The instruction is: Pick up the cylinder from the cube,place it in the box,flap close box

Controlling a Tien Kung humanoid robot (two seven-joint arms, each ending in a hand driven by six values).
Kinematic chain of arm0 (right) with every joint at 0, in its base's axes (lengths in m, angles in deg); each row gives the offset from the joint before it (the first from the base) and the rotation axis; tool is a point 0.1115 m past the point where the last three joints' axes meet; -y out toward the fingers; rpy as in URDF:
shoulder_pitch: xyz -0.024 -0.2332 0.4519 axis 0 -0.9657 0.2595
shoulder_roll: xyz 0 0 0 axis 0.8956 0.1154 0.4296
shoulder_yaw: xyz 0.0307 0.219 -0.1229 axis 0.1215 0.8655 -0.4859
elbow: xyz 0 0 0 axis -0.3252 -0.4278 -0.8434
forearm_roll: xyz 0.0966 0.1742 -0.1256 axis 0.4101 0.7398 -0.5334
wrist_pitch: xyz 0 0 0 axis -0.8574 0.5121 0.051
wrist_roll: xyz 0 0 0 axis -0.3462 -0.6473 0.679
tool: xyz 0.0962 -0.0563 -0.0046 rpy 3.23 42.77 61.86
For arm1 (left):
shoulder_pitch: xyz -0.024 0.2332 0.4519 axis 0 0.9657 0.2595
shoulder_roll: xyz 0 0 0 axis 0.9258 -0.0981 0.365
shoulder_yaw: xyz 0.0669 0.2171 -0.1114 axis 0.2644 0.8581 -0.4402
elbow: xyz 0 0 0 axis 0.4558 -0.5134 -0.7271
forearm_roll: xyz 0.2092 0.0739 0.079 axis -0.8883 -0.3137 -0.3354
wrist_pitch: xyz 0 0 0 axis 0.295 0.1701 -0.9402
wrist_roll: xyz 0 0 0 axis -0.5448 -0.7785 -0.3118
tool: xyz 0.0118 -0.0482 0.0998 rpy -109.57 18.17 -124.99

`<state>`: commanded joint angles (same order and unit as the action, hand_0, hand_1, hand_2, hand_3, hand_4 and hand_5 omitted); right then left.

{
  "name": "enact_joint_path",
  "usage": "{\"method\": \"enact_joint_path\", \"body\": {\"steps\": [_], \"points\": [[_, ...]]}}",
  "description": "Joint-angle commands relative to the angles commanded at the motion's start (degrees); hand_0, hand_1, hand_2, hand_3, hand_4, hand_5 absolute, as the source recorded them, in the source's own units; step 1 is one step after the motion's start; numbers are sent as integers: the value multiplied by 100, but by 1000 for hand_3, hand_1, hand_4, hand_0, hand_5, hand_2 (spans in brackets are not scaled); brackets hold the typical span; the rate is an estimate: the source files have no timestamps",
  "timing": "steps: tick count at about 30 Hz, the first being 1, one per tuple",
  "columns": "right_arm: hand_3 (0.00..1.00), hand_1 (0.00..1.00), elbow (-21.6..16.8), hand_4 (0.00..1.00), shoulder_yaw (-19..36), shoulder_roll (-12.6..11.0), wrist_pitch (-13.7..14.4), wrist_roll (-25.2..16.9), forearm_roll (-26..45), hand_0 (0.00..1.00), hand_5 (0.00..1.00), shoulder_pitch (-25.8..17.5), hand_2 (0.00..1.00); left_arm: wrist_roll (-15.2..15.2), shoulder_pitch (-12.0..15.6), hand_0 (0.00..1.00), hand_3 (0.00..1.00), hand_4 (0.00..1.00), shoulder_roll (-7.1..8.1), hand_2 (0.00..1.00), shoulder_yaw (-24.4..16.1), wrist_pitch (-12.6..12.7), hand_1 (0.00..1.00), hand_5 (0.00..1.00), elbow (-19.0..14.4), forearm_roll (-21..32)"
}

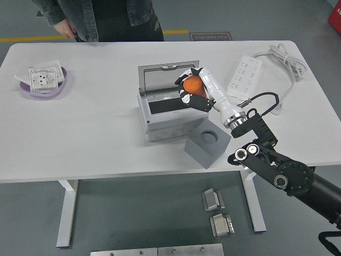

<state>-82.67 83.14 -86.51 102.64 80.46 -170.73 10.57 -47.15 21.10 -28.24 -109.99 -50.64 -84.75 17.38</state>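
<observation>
Landmark: grey plastic box (pixel 169 114) with hinged lid (pixel 168 79) standing upright, near the middle of the white table (pixel 96 128).
Far left of box: purple shallow dish (pixel 45 88) holding a white socket plate (pixel 43 78), well apart from the box.
Behind box, left: a person in a dark denim jacket (pixel 90 16) stands at the table's far edge; one hand (pixel 67 29) hangs by the edge, touching nothing on the table.
Box opening: dark recess visible under the raised lid.
Cylinder: orange cylinder (pixel 192 86) is off the cube, held in the air over the right part of the box opening, in front of the lid.
Right hand (pixel 195 89): white-and-black fingers wrapped around the orange cylinder, gripping it.
Cube: grey cube (pixel 208 143) with a round empty socket on top, just beside the box's front right corner.
Right arm: black, comes in from the lower right, passing right of the cube.
Right of box: white power strip (pixel 244 78) with its coiled cable (pixel 285 61), well apart.
</observation>
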Motion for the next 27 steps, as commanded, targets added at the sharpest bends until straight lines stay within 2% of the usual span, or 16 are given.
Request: {"method": "enact_joint_path", "body": {"steps": [6, 13, 20, 25, 26, 27], "points": [[243, 165, 717, 114, -683, 193, -79, 165, -528, 6, 2, 785, 350, 2, -13, 717, 782, 778, 35, 572, 65, 0, 690, 329, 7, 45], [244, 163, 1576, 117, -1564, 453, -85, 129, -752, 10, 2, 1631, 350, 2, -45, 717, 781, 778, 78, 572, 126, 1, 689, 330, 8, 75], [247, 174, 2407, 119, -2470, 747, -70, -67, -343, 34, 2, 2255, 357, 2, -65, 717, 781, 780, 115, 572, 163, 3, 689, 330, 5, 88], [247, 174, 2884, 119, -3076, 936, -45, -220, 98, 34, 2, 2439, 357, 3, -75, 717, 781, 780, 114, 572, 170, 2, 689, 330, 5, 96], [253, 204, 2972, 128, -3221, 975, -37, -254, 188, 83, 2, 2462, 360, 2, -79, 717, 781, 781, 111, 572, 167, 3, 689, 329, 4, 94], [253, 204, 3025, 128, -3329, 999, -29, -277, 242, 83, 2, 2473, 360, 2, -82, 717, 781, 781, 109, 572, 164, 3, 689, 329, 2, 92]]}}
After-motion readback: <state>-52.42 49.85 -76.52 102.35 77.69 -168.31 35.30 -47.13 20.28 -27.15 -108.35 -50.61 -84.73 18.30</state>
